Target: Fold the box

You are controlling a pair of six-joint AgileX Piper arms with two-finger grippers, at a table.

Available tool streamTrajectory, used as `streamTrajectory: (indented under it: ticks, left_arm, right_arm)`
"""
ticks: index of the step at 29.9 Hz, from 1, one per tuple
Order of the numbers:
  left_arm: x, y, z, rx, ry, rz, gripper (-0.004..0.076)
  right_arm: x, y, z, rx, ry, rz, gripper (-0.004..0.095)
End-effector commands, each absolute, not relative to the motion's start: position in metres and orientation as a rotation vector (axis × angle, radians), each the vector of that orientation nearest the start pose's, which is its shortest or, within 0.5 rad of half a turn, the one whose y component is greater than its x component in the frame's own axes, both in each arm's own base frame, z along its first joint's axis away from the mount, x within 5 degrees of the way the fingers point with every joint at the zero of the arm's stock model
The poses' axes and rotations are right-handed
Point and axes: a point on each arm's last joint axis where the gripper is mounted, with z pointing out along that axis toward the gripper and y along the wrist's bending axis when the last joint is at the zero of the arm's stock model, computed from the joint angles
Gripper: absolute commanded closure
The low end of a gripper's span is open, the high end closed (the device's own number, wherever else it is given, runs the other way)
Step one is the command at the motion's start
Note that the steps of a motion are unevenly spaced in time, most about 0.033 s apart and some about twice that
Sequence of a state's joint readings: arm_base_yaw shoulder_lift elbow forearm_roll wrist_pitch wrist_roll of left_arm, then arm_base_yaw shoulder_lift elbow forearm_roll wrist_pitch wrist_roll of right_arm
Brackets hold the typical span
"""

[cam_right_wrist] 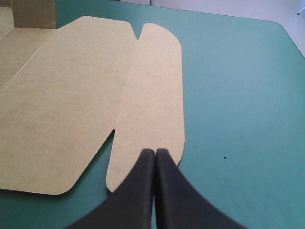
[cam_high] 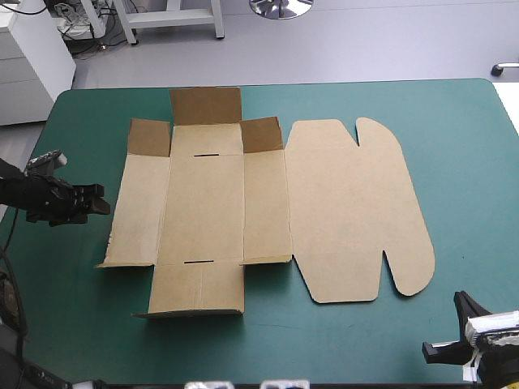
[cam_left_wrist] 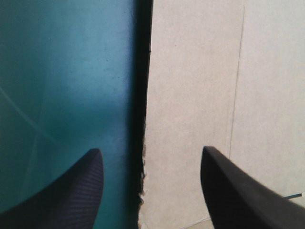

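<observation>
- Your right gripper (cam_right_wrist: 155, 152) sits clenched by the table's near edge, pointing at the box (cam_high: 268, 203) and its rounded flap.
- Your left gripper (cam_left_wrist: 151, 150) gapes, the box's left edge ahead between its fingers.
- Box lies mid-table, mostly flat.

left gripper (cam_left_wrist: 151, 150) has black fin-shaped fingers (cam_left_wrist: 71, 191) with a fine woven grain; right gripper (cam_right_wrist: 155, 152) looks smooth, matte black.
</observation>
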State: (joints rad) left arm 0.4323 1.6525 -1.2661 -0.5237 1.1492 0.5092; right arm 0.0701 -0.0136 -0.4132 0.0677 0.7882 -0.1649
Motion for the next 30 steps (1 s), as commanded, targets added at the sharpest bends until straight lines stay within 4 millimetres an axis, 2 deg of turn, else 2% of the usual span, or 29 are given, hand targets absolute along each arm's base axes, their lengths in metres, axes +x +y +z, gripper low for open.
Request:
streamTrajectory:
  ticks: [1, 10, 16, 23, 26, 30]
  left_arm:
    - [0.314, 0.093, 0.284, -0.193, 2.692, -0.568, 0.0283]
    - [0.326, 0.094, 0.254, -0.313, 2.769, -0.695, 0.0283]
    - [0.335, 0.081, 0.236, -0.341, 2.799, -0.904, 0.0283]
    - [0.34, 0.056, 0.229, -0.26, 2.851, -0.998, 0.0283]
    - [0.339, 0.034, 0.229, -0.23, 2.864, -1.083, 0.0283]
    - [0.34, 0.012, 0.228, -0.121, 2.912, -1.067, 0.0283]
  right_arm:
    - [0.006, 0.004, 0.289, -0.187, 1.705, 0.0, 0.0927]
    - [0.006, 0.004, 0.289, -0.187, 1.705, 0.0, 0.0927]
    - [0.006, 0.004, 0.289, -0.187, 1.705, 0.0, 0.0927]
    - [0.006, 0.004, 0.289, -0.187, 1.705, 0.0, 0.0927]
    - [0.006, 0.004, 0.289, -0.187, 1.705, 0.0, 0.0927]
    - [0.006, 0.004, 0.289, -0.187, 1.705, 0.0, 0.0927]
